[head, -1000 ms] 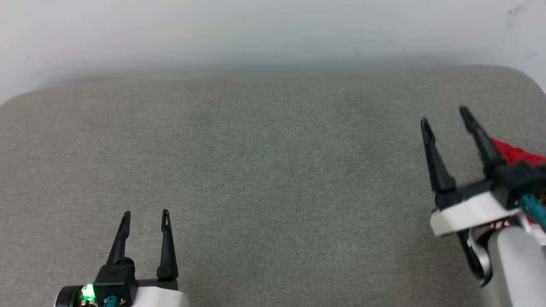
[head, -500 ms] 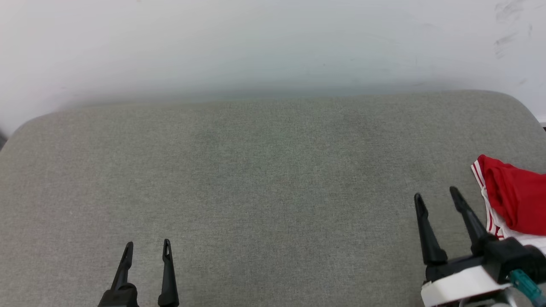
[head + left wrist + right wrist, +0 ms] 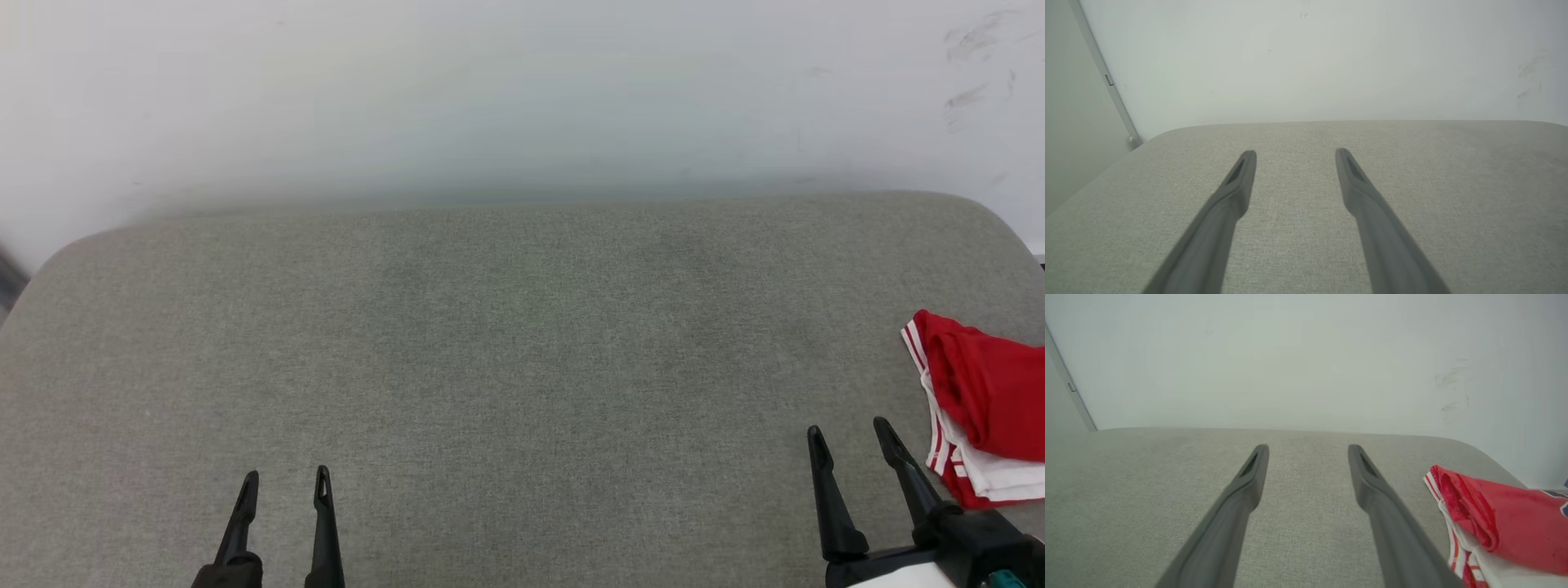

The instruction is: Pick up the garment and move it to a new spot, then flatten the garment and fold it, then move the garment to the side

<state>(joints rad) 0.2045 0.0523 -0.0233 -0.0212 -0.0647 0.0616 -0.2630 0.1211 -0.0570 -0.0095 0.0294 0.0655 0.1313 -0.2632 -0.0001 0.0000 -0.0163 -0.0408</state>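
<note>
Garment position: the garment [image 3: 988,400] lies as a folded bundle at the far right of the grey padded surface [image 3: 522,343], red layer on top, white layers and striped trim showing along its left edge. Its right part runs out of the head view, so overhang past the surface rim cannot be judged.
Left gripper: the left gripper [image 3: 286,474] hovers low over bare fabric at the near left, fingers spread apart, nothing between them.
Right gripper: the right gripper [image 3: 847,426] has its fingers spread apart and empty. It is just beside the bundle's left edge and not touching it.
Step in hand (judged): the final one, moving the garment to the side. The fold looks done and the bundle looks set down.
Procedure: draw the right gripper straight away from the bundle. Keep the nearer finger off the striped trim, which could snag and pull the layers open.
Correction, if needed: use the right gripper alone. Clamp through all the layers at the left edge and slide the bundle rather than lift it, so the fold holds.
Check: confirm that the layers are stacked and that no sleeve trails out.
Risk: jersey cloth is light and slippery, so a brush from a finger may shift the top layer.
</note>
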